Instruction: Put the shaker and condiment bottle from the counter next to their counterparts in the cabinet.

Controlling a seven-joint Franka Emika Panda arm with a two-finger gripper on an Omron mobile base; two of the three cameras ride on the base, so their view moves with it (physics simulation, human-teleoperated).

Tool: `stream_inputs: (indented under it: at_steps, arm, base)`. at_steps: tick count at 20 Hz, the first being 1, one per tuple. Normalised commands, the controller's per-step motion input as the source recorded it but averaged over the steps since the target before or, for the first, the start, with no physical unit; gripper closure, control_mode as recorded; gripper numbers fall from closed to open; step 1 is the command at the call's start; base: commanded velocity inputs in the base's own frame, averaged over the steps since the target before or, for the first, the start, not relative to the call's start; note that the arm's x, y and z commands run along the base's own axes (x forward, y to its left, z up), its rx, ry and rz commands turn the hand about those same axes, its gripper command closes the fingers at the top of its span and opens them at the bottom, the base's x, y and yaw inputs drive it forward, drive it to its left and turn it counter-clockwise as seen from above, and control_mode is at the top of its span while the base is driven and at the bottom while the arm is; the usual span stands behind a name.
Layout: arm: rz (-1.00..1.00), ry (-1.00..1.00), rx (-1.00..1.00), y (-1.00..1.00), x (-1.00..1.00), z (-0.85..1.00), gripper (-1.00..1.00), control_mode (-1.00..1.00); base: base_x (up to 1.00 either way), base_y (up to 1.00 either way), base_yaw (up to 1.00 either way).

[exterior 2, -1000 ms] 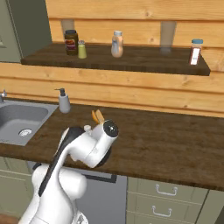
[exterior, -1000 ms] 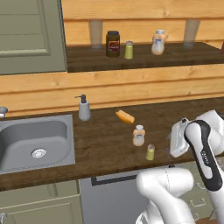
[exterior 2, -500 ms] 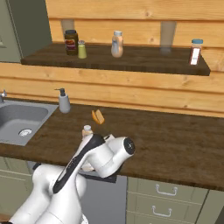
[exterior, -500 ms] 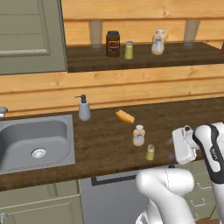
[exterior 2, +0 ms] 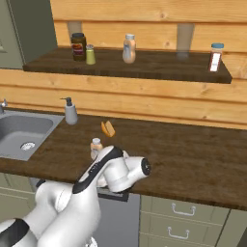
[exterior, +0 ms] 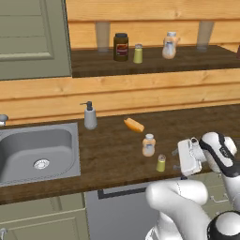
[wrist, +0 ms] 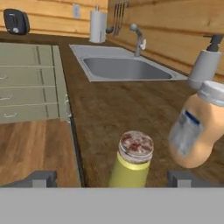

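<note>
The step in hand appears to be the approach to the first pick: the end effector (wrist: pixel 112 178) is low at the near edge of the surface (exterior: pixel 108 154), its jaws wide apart and holding nothing, with the shaker (wrist: pixel 131 164) standing upright between the two finger tips in the hand view. In the left base view the shaker (exterior: pixel 161 163) stands near the front edge, just left of the end effector (exterior: pixel 180 159), and the condiment bottle (exterior: pixel 148 145) stands just behind it, a little to the left. The next move, as I judge it, calls for a short advance until the shaker's body is between the pads, then closing without pushing the condiment bottle (wrist: pixel 199 131), which is very near on the right of the hand view. The counterparts wait in the cabinet (exterior: pixel 154 65): the matching shaker (exterior: pixel 138 54) beside a dark jar (exterior: pixel 121 47), and the matching bottle (exterior: pixel 169 45) further right. The hand view shows the shaker's perforated cap and the sink (wrist: pixel 124 70) with its tap behind, which the base views do not give so closely. The right base view shows the condiment bottle (exterior 2: pixel 96 147) partly behind the arm, and a red-labelled bottle (exterior 2: pixel 215 57) at the right end of the shelf.
</note>
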Motion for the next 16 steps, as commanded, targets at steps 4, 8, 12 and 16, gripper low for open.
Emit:
stream_inputs:
  at_steps: [4,8,12,16]
  arm:
    - [0.02,0.07,0.12,0.0,0.33,-0.12,-1.0,-1.0]
    - [0.07,0.03,0.11,0.0,0.04,-0.39,-1.0,-1.0]
    - [0.05,0.03,0.11,0.01,0.22,-0.23,-1.0,-1.0]
    - [0.02,0.04,0.1,0.08,0.23,0.0,-1.0,-1.0]
  base:
    - [0.0,0.0,0.0]
    - [0.0,0.0,0.0]
    - [0.0,0.0,0.0]
    - [0.0,0.0,0.0]
